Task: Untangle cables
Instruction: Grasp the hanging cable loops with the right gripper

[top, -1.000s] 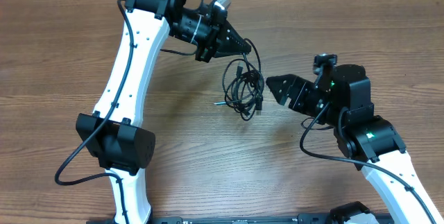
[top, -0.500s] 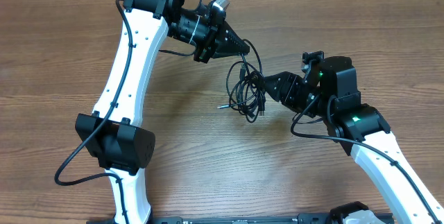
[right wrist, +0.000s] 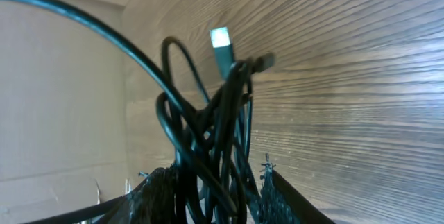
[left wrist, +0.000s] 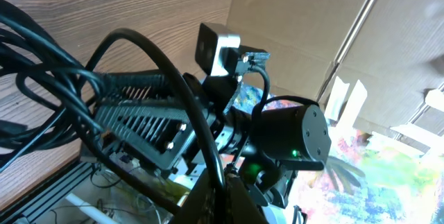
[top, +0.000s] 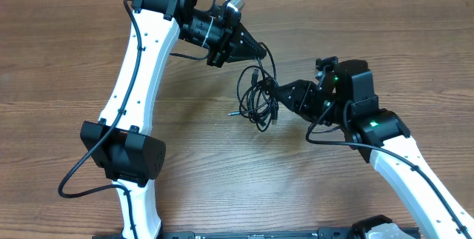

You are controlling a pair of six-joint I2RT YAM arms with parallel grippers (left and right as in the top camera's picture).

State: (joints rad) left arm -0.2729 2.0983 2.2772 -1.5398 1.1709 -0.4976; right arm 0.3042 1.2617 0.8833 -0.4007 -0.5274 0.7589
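The wood-grain bench [top: 400,24] lay under both arms. Nearest the bases, the right hand [top: 276,95] had swung in from the side over the last second. Its jaws, narrowing, now bracketed the knot of cables [top: 254,100] at mid-bench, though whether they already pinched it could not be told. Beyond the knot, the left hand [top: 261,49] stayed closed on one loop, holding it up. With both hands at the tangle, pulling the strands apart looked ready to begin.

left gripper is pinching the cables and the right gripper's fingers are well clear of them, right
No. The left gripper does pinch the cables, but the right gripper has its fingers either side of them, as the right wrist view shows.
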